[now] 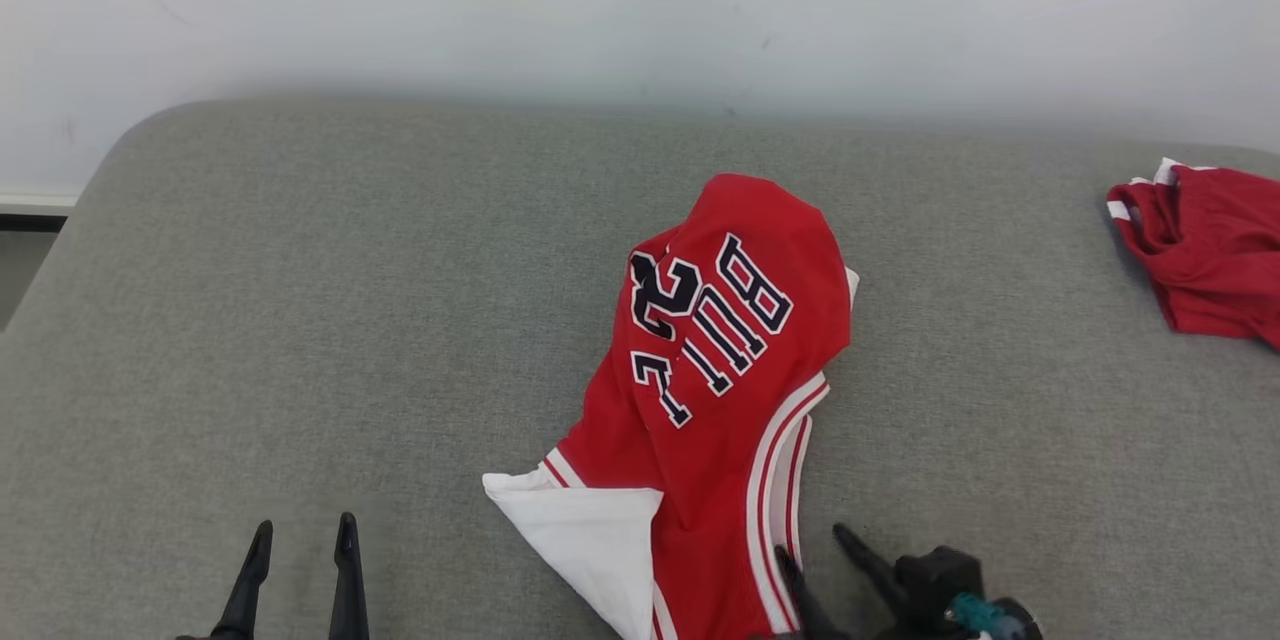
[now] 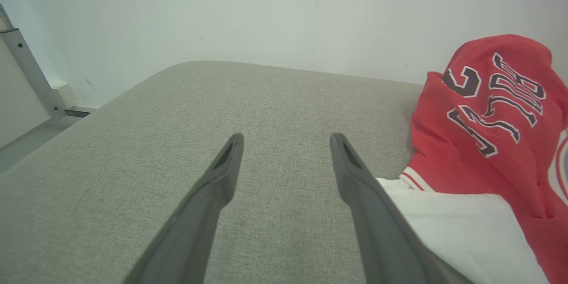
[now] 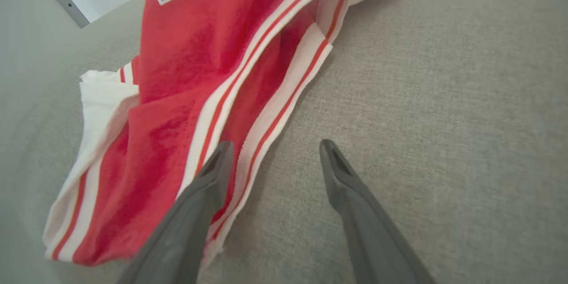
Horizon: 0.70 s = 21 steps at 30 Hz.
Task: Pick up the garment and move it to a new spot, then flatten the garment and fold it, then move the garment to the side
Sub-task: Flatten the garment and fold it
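The garment (image 1: 720, 390) is a red basketball jersey with dark lettering and red-and-white trim, lying crumpled on the grey surface with a white inner flap turned out at its lower left. It rises at the right of the left wrist view (image 2: 483, 142) and lies at the left of the right wrist view (image 3: 199, 80). My left gripper (image 1: 303, 532) stands open over bare fabric, well left of the jersey (image 2: 286, 140). My right gripper (image 1: 812, 538) is open at the jersey's striped lower right edge, its left finger over the trim and its right finger over the surface (image 3: 274, 147).
The grey upholstered surface (image 1: 300, 300) ends at a white wall behind, with a rounded corner at the back left. A second crumpled red garment (image 1: 1210, 250) lies at the far right edge. Bare surface stretches left of the jersey.
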{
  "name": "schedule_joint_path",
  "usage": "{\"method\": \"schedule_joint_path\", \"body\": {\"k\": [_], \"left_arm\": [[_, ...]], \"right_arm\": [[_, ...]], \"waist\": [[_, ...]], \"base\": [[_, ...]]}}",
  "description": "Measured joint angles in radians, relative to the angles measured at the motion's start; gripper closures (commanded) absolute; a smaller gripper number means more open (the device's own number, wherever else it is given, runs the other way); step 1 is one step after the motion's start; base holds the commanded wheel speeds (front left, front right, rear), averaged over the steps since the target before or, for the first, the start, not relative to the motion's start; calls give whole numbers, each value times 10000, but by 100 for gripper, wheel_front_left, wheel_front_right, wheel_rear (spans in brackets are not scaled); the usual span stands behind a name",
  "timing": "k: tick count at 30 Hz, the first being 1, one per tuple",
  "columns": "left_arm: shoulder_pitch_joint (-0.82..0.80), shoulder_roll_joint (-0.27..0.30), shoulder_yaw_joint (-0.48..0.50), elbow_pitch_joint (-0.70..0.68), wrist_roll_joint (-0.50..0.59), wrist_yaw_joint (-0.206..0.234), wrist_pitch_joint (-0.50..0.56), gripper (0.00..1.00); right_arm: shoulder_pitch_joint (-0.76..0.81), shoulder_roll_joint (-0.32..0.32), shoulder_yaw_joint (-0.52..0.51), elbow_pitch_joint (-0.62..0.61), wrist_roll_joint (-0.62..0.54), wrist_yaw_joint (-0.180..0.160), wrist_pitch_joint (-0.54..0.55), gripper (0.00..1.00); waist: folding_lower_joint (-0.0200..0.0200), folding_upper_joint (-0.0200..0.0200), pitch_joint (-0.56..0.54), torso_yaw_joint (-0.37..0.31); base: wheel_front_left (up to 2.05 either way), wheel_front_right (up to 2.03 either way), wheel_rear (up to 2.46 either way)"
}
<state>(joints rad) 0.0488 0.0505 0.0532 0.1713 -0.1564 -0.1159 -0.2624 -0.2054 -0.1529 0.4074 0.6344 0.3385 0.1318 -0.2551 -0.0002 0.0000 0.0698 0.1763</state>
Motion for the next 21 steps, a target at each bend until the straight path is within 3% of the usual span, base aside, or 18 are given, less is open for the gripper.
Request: {"method": "schedule_joint_path", "body": {"k": [6, 7, 8, 9, 10, 17, 21], "left_arm": [[-28, 2, 61, -6, 25, -44, 0, 0], [-27, 2, 75, -2, 25, -44, 0, 0], [-26, 2, 81, -4, 25, -46, 0, 0], [-25, 2, 82, -4, 25, -46, 0, 0], [-23, 4, 92, 2, 25, -46, 0, 0], [22, 2, 171, -19, -13, -44, 0, 0], [74, 4, 222, -25, -19, -27, 0, 0]], "right_arm": [[-250, 182, 763, 1012, 73, 0, 167, 0], [-312, 213, 907, 1135, 109, 0, 184, 13], [-380, 242, 1022, 1227, 199, -2, 182, 45], [-431, 255, 1147, 1281, 295, -8, 180, 65], [-465, 274, 1304, 1342, 385, -31, 190, 100], [-800, 184, 1536, 1632, 930, 4, 100, 100], [-1238, -523, 727, 1743, 989, 2, -6, 100]], "waist": [[0, -1, 27, 229], [0, -1, 31, 251], [0, -1, 35, 267], [0, -1, 39, 279], [1, -1, 41, 289], [1, -1, 31, 222], [2, 0, 15, 79]], "base": [[0, 0, 0], [0, 0, 0], [0, 0, 0], [0, 0, 0], [0, 0, 0], [0, 0, 0], [0, 0, 0]]}}
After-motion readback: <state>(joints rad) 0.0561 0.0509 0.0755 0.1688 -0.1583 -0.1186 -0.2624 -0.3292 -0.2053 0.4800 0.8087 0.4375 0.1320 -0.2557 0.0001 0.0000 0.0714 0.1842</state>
